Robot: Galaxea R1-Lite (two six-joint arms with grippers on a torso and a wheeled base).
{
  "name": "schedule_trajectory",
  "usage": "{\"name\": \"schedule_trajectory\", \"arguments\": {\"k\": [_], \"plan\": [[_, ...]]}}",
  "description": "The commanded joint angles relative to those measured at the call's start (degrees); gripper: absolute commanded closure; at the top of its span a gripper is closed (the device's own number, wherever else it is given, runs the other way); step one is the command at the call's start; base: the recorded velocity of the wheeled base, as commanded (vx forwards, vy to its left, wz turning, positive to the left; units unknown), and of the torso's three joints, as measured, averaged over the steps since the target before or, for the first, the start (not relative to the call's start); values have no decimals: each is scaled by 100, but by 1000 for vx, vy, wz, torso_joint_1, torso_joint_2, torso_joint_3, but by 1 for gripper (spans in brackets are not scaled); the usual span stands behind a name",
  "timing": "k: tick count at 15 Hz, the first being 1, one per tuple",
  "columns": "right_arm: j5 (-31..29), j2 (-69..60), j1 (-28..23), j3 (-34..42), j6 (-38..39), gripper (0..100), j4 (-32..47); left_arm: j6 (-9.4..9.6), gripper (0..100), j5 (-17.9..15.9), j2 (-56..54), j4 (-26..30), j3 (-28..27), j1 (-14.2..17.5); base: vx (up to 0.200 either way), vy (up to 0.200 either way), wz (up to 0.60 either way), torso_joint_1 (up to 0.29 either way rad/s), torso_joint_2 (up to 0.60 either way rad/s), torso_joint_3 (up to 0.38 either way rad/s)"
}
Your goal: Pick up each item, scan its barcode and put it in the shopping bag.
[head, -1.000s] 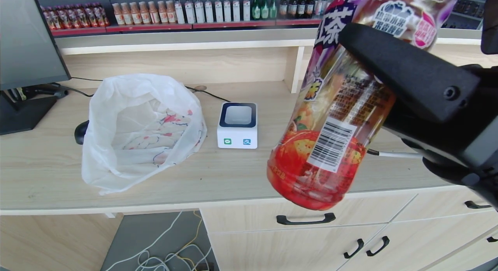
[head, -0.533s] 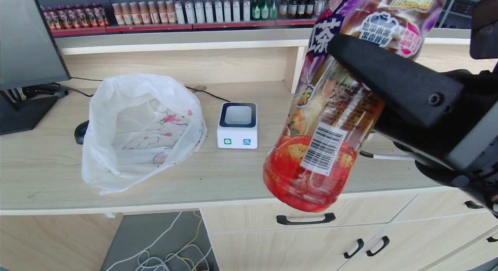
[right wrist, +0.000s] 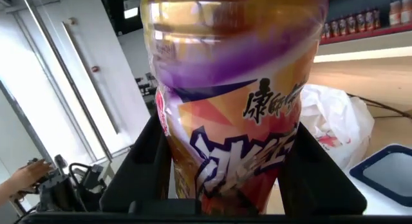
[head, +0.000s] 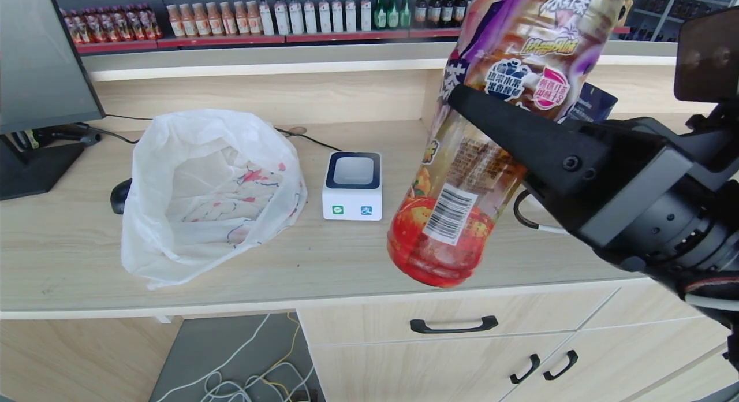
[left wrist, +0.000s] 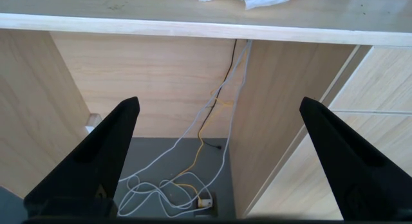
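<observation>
A large drink bottle (head: 473, 159) with a purple and orange label and amber-brown liquid hangs tilted above the counter's front right, barcode facing me. My right gripper (head: 496, 122) is shut on its middle; in the right wrist view the bottle (right wrist: 235, 102) sits between the two black fingers (right wrist: 138, 172). The white barcode scanner (head: 353, 186) stands on the counter just left of the bottle's base. The white shopping bag (head: 208, 188) lies open left of the scanner. My left gripper (left wrist: 219, 159) hangs open below the counter edge, over floor cables.
A monitor (head: 40, 73) stands at the counter's far left, a black mouse (head: 119, 196) beside the bag. A dark blue packet (head: 594, 104) lies behind the bottle. Shelves of bottles (head: 288, 15) line the back. Drawers (head: 456, 327) sit under the counter.
My right gripper has carried the bottle down and to the left, closer to the scanner. The bag and scanner have not moved.
</observation>
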Motion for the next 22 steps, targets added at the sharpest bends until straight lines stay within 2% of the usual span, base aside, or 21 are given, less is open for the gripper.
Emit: {"name": "schedule_trajectory", "arguments": {"k": [1, 2, 4, 7, 10, 13, 19, 22], "plan": [[-483, 42, -6, 6, -350, 100, 64, 4, 0, 0, 6, 4, 0, 0, 0, 0, 0, 0, 0, 0], [-702, 7, -6, 6, -482, 100, 134, 4, 0, 0, -2, 4, 0, 0, 0, 0, 0, 0, 0, 0], [-1555, -178, -6, 102, -1009, 100, 521, -4, 0, 0, -2, -5, 0, 0, 0, 0, 0, 0, 0, 0], [-2601, -397, -6, 252, -1739, 100, 644, -4, 0, 0, -2, 4, 0, 0, 0, 0, 0, 0, 0, 0], [-2829, -600, -85, 542, -2337, 100, 618, 4, 0, 0, -2, 4, 0, 0, 0, 0, 0, 0, 0, 0], [-3076, -573, -454, 568, -2363, 100, 451, 4, 0, 0, 6, -5, 0, 0, 0, 0, 0, 0, 0, 0], [-3067, -406, -568, 709, -2486, 100, 345, 4, 0, 0, 6, 4, 0, 0, 0, 0, 0, 0, 0, 0], [-3058, -424, -586, 753, -2477, 100, 301, -4, 0, 0, 6, 4, 0, 0, 0, 200, 0, -2, 4, 5]]}}
